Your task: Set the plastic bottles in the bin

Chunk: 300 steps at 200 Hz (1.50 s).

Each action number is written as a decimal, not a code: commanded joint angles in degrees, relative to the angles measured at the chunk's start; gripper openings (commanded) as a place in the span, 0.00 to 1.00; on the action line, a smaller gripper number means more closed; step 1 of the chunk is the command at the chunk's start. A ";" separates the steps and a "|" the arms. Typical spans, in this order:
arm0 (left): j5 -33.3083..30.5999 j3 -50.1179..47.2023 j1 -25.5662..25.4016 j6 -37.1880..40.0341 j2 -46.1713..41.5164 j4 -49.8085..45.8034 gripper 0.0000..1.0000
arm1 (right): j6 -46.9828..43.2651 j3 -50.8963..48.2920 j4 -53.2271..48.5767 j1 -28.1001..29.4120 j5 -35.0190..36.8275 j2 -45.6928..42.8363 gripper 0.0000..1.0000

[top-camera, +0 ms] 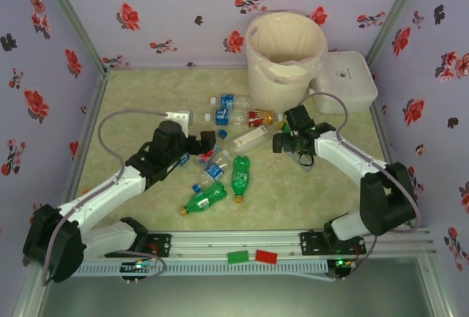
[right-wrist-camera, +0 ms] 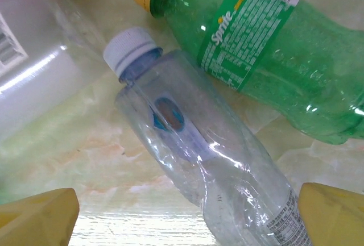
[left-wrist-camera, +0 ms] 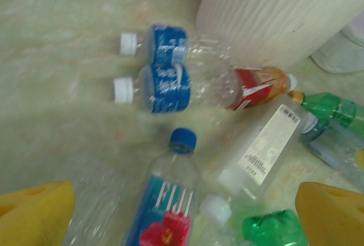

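Note:
Several plastic bottles lie on their sides mid-table. Two clear blue-labelled bottles (top-camera: pixel 229 102) (left-wrist-camera: pixel 165 87) and a red-labelled one (top-camera: pixel 260 118) (left-wrist-camera: pixel 250 87) lie near the foot of the tall cream bin (top-camera: pixel 286 50) (left-wrist-camera: pixel 284 13). My left gripper (top-camera: pixel 207 141) (left-wrist-camera: pixel 185 217) is open, its yellow fingertips (left-wrist-camera: pixel 34 215) spread either side of a blue-capped Fiji bottle (left-wrist-camera: pixel 170 200). My right gripper (top-camera: pixel 281 143) (right-wrist-camera: pixel 185 220) is open low over a crumpled clear white-capped bottle (right-wrist-camera: pixel 199 161). That bottle lies beside a green Sprite bottle (right-wrist-camera: pixel 261 41).
A clear bottle with a white label (top-camera: pixel 249 139) (left-wrist-camera: pixel 267 149) lies between the two grippers. Two green bottles (top-camera: pixel 240 176) (top-camera: pixel 205 200) lie nearer the front. A flat white lidded box (top-camera: pixel 344 79) sits right of the bin. Flowered walls close in three sides.

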 commanded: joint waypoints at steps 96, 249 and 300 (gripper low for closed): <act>-5.10 -7.61 2.52 -12.57 -4.00 6.46 1.00 | -5.31 1.71 -2.51 -0.43 -4.79 8.74 0.94; -4.75 -8.39 2.46 -16.02 -3.47 7.16 1.00 | -4.87 1.74 -1.58 -0.43 -6.94 10.53 0.48; -4.83 -8.34 2.71 -15.17 -3.05 7.40 1.00 | -3.29 -0.59 -0.58 -0.43 -8.77 4.59 0.45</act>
